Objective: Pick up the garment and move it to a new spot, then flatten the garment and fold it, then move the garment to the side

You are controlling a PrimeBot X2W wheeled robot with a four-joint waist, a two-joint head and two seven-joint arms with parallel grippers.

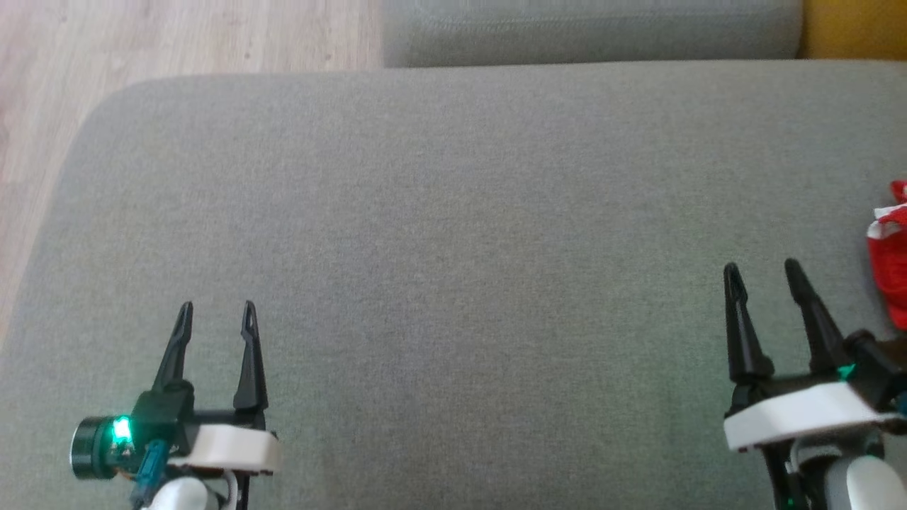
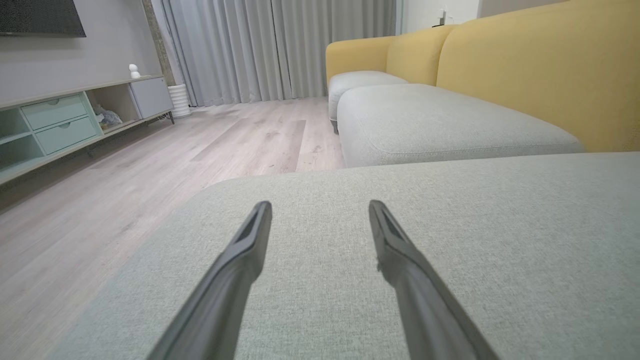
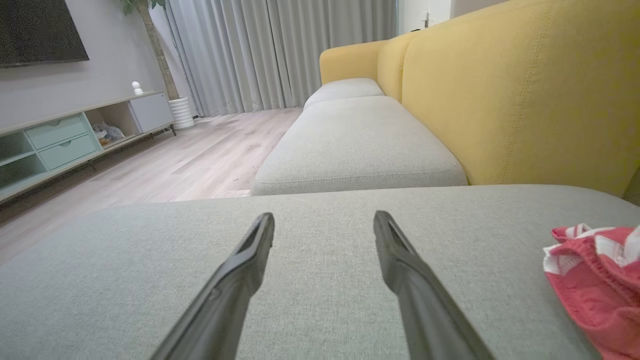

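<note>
Hovering over grey seat cushion [image 1: 453,212]: left gripper [image 1: 217,306] near left, right gripper [image 1: 760,265] near right, both with fingers spread, holding nothing. Red-white garment [image 1: 891,273] lies at right, just beside right gripper, not touching. Placement fits awaiting pickup or already set aside; fold state unclear.

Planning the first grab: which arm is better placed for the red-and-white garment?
Right. The red-and-white knit garment lies beside the open right gripper; the left gripper sits far across the grey cushion.

A crumpled red-and-white garment [image 3: 597,280] lies on the grey cushion's right edge.
</note>
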